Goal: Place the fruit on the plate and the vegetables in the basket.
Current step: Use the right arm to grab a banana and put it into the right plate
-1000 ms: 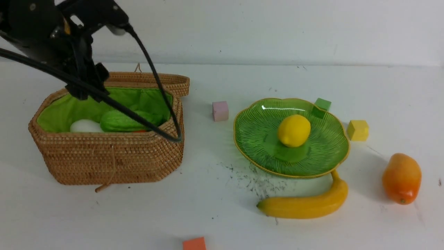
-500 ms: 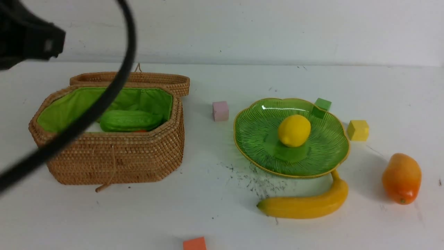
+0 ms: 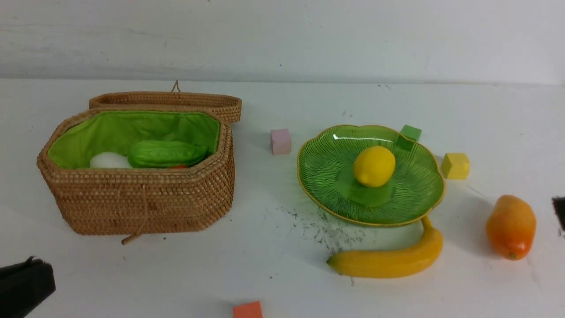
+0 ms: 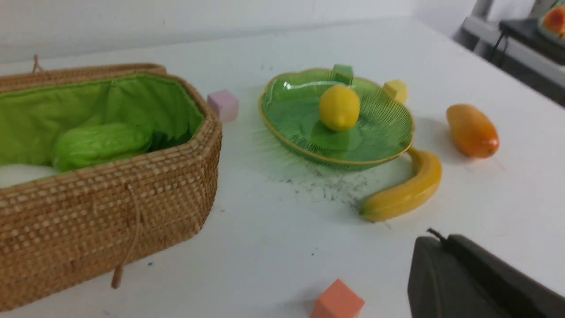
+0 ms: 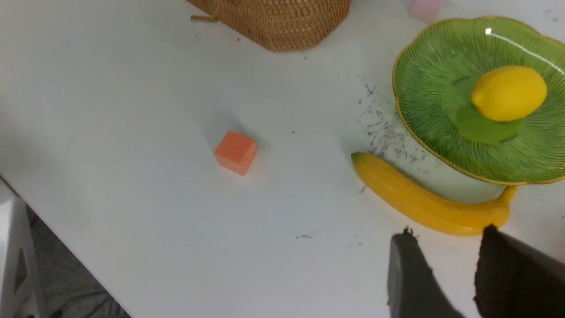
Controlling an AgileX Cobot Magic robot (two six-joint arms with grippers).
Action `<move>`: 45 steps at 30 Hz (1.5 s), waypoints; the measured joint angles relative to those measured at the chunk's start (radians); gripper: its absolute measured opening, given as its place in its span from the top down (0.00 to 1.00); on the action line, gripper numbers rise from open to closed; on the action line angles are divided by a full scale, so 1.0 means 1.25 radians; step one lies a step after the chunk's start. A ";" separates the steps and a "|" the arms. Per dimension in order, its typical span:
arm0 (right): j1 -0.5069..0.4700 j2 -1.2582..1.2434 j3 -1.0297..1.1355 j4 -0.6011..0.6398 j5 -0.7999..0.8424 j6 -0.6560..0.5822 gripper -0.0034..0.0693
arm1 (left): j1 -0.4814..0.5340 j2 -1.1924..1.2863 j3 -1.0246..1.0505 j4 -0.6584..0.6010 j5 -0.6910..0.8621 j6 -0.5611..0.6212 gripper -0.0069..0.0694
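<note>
The woven basket [image 3: 141, 198] stands open at the left, holding a green cucumber [image 3: 167, 153], a white radish [image 3: 108, 160] and a sliver of a red-orange vegetable [image 3: 178, 167]. A yellow lemon [image 3: 374, 166] sits on the green plate [image 3: 412, 187]. The banana [image 3: 388, 260] lies on the table against the plate's near rim. The mango [image 3: 511, 226] lies on the table to the right. My left gripper [image 4: 441, 239] is shut and empty, well above the table at the front left [image 3: 26, 285]. My right gripper [image 5: 446, 234] is open and empty, high above the table.
Small cubes lie about: pink [image 3: 280, 141] between basket and plate, green [image 3: 409, 136] behind the plate, yellow [image 3: 455, 165] to its right, orange [image 3: 247, 310] at the front. The basket lid [image 3: 176, 100] hangs open behind. The table's edge [image 5: 66, 247] drops off near the orange cube.
My left arm has pulled away from above the basket, to the front left corner, and its gripper has shut. A bit of the right gripper now shows at the right edge.
</note>
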 joint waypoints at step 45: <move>-0.017 0.827 -0.003 -0.219 -0.305 -0.433 0.29 | 0.000 -0.050 0.022 -0.108 0.101 0.095 0.93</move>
